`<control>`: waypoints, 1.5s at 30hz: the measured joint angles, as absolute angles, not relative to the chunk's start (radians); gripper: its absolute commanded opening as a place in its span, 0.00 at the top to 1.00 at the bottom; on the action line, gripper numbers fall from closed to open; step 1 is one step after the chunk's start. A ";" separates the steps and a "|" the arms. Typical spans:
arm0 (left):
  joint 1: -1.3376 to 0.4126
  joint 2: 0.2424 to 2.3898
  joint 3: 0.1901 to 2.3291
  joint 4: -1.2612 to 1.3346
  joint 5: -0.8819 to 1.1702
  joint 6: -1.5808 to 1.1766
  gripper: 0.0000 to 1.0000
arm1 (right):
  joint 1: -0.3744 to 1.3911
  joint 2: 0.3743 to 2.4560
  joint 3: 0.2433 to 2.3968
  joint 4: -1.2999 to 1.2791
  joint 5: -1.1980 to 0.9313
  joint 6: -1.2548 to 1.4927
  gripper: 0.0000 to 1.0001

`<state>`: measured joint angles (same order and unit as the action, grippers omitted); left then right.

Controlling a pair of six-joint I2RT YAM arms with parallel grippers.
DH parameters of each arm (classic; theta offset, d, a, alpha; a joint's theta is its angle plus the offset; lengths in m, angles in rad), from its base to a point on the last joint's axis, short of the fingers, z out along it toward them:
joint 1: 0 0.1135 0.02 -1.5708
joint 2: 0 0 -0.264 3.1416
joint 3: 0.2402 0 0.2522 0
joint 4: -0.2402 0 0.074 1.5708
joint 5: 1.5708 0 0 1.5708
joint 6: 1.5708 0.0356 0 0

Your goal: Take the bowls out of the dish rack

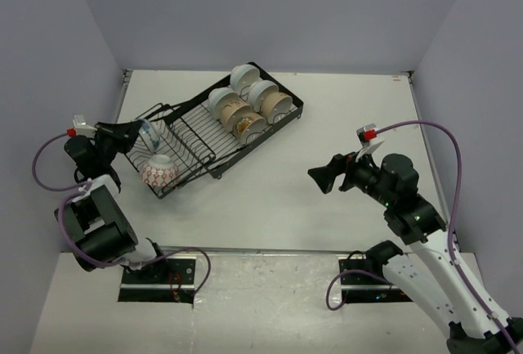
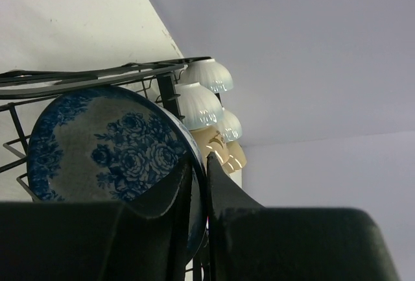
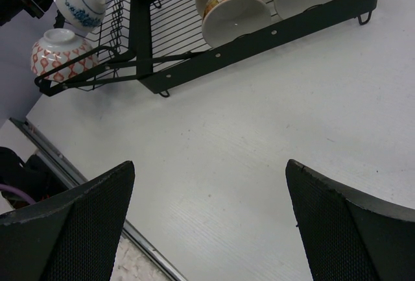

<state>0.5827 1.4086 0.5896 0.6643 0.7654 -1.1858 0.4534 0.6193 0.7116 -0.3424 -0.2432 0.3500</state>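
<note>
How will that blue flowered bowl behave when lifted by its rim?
Probably stiff and breakable: the blue bowl looks like glazed ceramic. Its glossy surface may slip in the left gripper, which pinches only the rim, so it could tilt.

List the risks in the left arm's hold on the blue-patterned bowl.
1. The left gripper pinches only the rim of the blue-and-white bowl; so thin a grip may let it swing or slip out.
2. Wires of the dish rack stand close by it, so lifting might snag one and drag the rack.
3. The red-patterned bowl lies right beside it and could get knocked.
</note>
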 measured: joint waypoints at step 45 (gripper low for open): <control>-0.322 1.331 1.425 0.133 0.474 -0.575 1.00 | 0.454 0.278 0.771 -0.455 0.192 0.457 0.01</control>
